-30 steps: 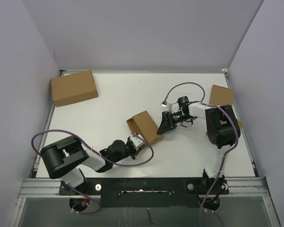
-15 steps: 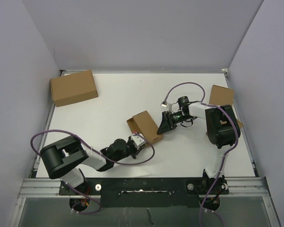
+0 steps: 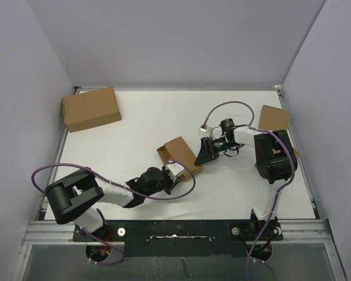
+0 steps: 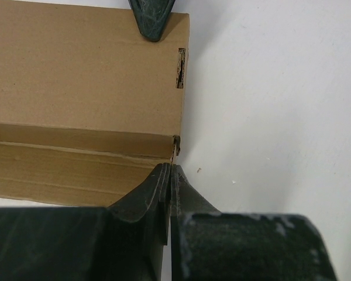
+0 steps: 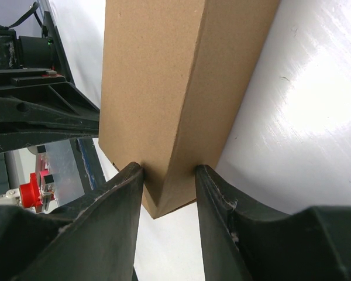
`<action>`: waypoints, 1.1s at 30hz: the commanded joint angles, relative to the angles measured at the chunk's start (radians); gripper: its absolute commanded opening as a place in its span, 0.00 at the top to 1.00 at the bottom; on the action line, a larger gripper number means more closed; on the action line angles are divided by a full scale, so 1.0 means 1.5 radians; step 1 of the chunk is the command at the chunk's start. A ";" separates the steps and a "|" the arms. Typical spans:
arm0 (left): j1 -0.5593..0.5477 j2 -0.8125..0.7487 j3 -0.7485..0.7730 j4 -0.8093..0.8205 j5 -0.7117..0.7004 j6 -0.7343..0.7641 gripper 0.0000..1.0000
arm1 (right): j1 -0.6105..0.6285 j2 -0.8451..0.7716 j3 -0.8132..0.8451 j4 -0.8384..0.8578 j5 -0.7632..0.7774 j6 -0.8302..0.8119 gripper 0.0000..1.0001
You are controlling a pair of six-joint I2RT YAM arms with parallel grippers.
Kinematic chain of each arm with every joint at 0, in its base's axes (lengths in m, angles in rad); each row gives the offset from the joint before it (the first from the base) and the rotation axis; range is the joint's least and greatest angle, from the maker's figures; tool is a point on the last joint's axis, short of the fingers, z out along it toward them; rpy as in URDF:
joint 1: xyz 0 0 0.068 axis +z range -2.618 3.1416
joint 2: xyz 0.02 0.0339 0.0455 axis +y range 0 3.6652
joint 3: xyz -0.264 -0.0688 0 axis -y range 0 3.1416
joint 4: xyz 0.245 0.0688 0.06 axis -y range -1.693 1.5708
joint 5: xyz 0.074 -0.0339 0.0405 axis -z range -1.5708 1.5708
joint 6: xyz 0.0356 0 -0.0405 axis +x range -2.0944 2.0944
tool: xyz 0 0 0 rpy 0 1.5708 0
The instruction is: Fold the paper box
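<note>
Brown paper box (image 3: 180,154) pinched by right end effector (image 3: 196,156), left end effector (image 4: 171,171) pressed together at its corner

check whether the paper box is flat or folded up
Folded up: the paper box shows solid faces meeting at creased edges, one long side flap still sticking out.

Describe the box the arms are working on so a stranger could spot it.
On the white table, look at the middle, between the arms. The paper box is the small brown one there, the right gripper clamped on one end and the left gripper shut at its near corner. The big carton and another box sit at the edges.
</note>
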 commanded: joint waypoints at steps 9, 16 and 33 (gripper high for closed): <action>0.005 -0.042 0.094 -0.122 -0.019 -0.036 1.00 | -0.001 0.025 0.002 0.008 0.091 -0.029 0.61; 0.005 -0.059 0.123 -0.180 -0.031 -0.065 0.92 | -0.001 0.025 0.003 0.008 0.091 -0.029 0.62; 0.057 -0.245 0.171 -0.448 -0.018 -0.295 0.58 | -0.002 0.026 0.006 0.004 0.091 -0.033 0.61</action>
